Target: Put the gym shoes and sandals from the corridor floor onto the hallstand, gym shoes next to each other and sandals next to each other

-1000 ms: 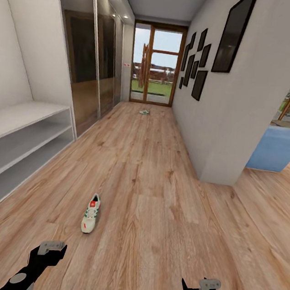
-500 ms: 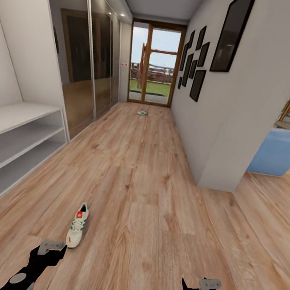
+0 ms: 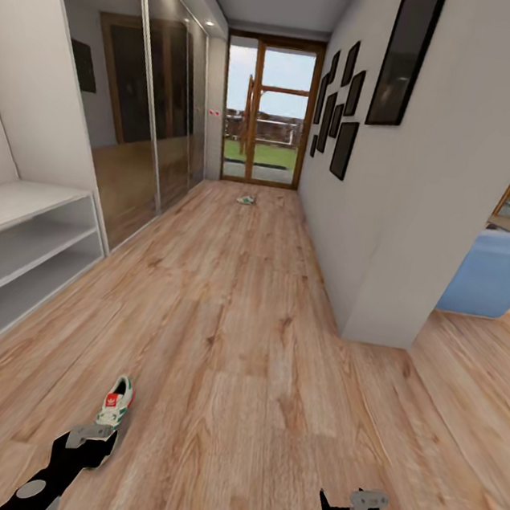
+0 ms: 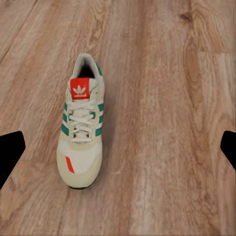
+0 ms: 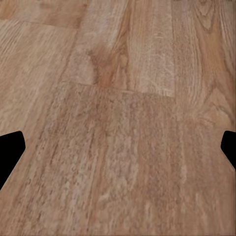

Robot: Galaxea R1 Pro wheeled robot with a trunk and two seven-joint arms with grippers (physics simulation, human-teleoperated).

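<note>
One gym shoe (image 3: 114,405) lies on the corridor floor (image 3: 253,384), white with green stripes and a red tongue, just beyond my left gripper (image 3: 88,439). In the left wrist view this gym shoe (image 4: 80,125) sits below the open left gripper (image 4: 118,152), a little off centre, with the fingertips (image 4: 11,150) wide apart and touching nothing. A second gym shoe (image 3: 246,199) lies far down the corridor near the glass door. My right gripper (image 3: 357,506) hangs open over bare planks (image 5: 123,147). The hallstand (image 3: 21,242) stands along the left wall. The sandals are out of view.
Mirrored wardrobe doors (image 3: 143,126) line the left wall past the hallstand. A wall corner (image 3: 378,305) with dark picture frames juts out on the right, and a blue seat (image 3: 492,272) stands behind it. A glass door (image 3: 266,115) closes the corridor's far end.
The whole view has advanced down the corridor. The near gym shoe now sits lower and further left in the picture, right in front of my left gripper. Both grippers hold their pose.
</note>
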